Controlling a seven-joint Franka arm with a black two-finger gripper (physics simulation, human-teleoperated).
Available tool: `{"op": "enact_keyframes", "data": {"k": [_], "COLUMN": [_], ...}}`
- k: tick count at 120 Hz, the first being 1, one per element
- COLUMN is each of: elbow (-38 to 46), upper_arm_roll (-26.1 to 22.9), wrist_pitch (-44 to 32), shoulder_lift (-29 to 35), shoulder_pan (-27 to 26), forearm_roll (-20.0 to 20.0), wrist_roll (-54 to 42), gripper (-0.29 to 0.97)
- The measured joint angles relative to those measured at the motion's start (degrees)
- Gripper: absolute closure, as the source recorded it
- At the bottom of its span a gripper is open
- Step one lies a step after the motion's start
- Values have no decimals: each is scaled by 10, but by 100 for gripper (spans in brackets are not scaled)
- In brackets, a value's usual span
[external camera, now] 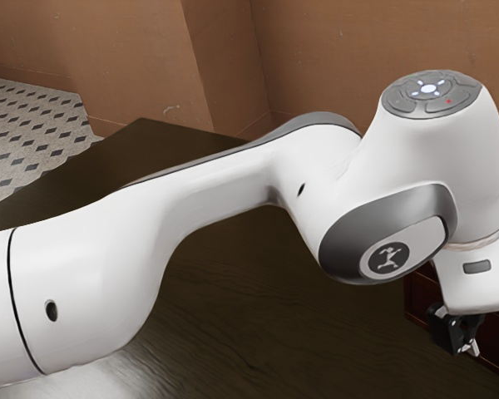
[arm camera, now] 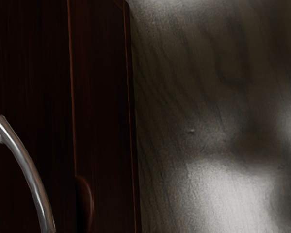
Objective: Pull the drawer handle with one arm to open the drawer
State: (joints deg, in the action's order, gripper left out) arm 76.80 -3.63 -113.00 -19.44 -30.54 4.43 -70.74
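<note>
As the claw (external camera: 459,337) hovers, handle (arm camera: 28,170) (silver) lies near.

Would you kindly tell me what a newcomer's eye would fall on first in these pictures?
The big white arm dominates the exterior view, sweeping from lower left to the right above a dark wooden table, its black gripper low at the right edge. In the wrist view, a curved silver handle gleams on the dark red drawer front, beside the table's glossy top.
</note>
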Motion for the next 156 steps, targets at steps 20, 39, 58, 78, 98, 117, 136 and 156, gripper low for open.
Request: {"op": "enact_keyframes", "data": {"k": [20, 39, 58, 78, 98, 117, 136, 156], "elbow": [3, 3, 3, 5, 7, 15, 36, 61], "upper_arm_roll": [1, 2, 2, 2, 2, 2, 2, 2], "wrist_pitch": [-3, -8, -11, -12, -13, -13, -13, -15], "shoulder_lift": [-6, -7, -7, -7, -7, -2, 19, 38], "shoulder_pan": [1, 1, 2, 2, 2, 0, -3, -4], "forearm_roll": [0, 3, 4, 4, 3, 3, 2, 2], "wrist_roll": [1, 2, 3, 5, 8, 13, 18, 24], "gripper": [0, 0, 4, 10, 15, 21, 26, 26]}}
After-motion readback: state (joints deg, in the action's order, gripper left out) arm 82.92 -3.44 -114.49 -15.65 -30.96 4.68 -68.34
